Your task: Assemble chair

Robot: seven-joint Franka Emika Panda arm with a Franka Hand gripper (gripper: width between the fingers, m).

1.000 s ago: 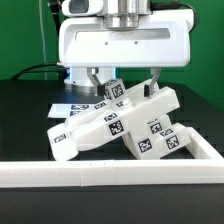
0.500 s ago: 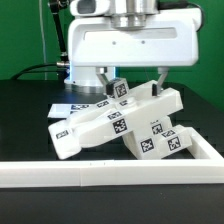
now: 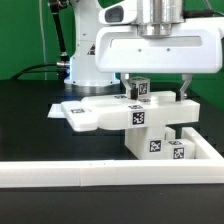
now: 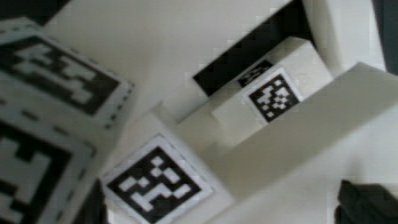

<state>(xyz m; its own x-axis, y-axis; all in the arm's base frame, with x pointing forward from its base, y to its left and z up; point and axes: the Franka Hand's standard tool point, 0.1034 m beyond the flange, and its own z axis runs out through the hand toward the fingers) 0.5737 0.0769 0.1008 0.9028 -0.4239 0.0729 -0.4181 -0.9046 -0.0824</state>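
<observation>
Black tabletop fills the scene, fenced at the front by a low white rail (image 3: 110, 174) that turns a corner on the exterior view's right.

On it sits the chair (image 3: 140, 112), partly assembled: a broad white slab lying roughly level, reaching toward the exterior view's left, joined to blocky pieces stacked below it on the right. Its lower part stands just inside the rail's corner, close to or touching the rail. Square black-and-white tags show on several faces. A small tagged cube (image 3: 139, 89) rises above the slab's top.

Directly over the chair hangs the gripper (image 3: 155, 83), its wide glossy body above and both fingers pointing down. The jaws stand wide apart, one finger on each side of the cube, holding nothing.

Behind the slab, flat on the table, lies the marker board (image 3: 62, 107). The wrist view shows tagged white chair faces at close range, blurred.
</observation>
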